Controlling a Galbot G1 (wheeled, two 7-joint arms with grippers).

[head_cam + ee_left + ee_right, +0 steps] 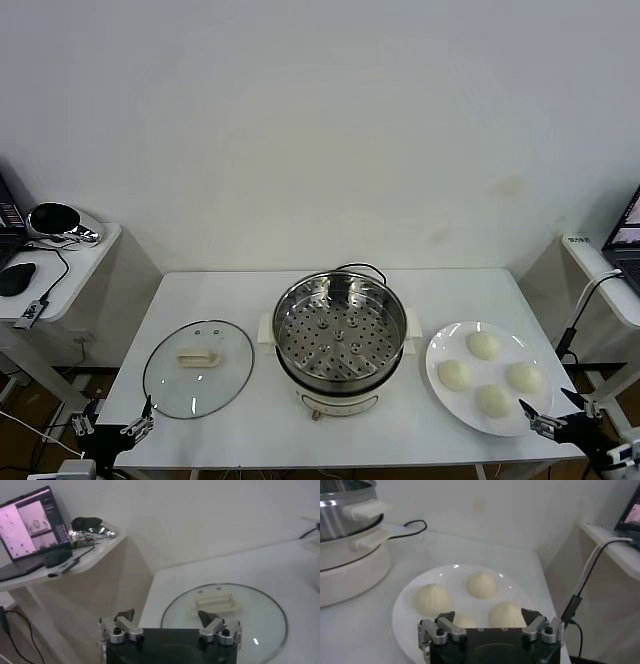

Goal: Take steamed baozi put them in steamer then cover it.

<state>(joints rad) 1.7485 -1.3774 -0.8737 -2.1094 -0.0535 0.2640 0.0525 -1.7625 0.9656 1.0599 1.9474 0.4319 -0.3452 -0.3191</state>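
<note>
Several pale steamed baozi (484, 345) (433, 599) lie on a white plate (440, 352) (410, 625) at the table's right. The steamer (340, 340) (345, 510) stands uncovered in the middle, and its perforated tray is bare. The glass cover (198, 367) (260, 615) lies flat on the table to the steamer's left, handle up. My right gripper (545, 405) (487, 614) hovers open at the front edge, just before the plate and touching nothing. My left gripper (140, 425) (165, 615) is open at the front left corner, near the cover's rim, holding nothing.
A side table (70, 270) on the left carries a laptop (30, 525), a mouse and a shiny object. Another side table (600, 275) on the right holds a laptop with a hanging cable (580, 590). The steamer's black cord (415, 527) lies behind it.
</note>
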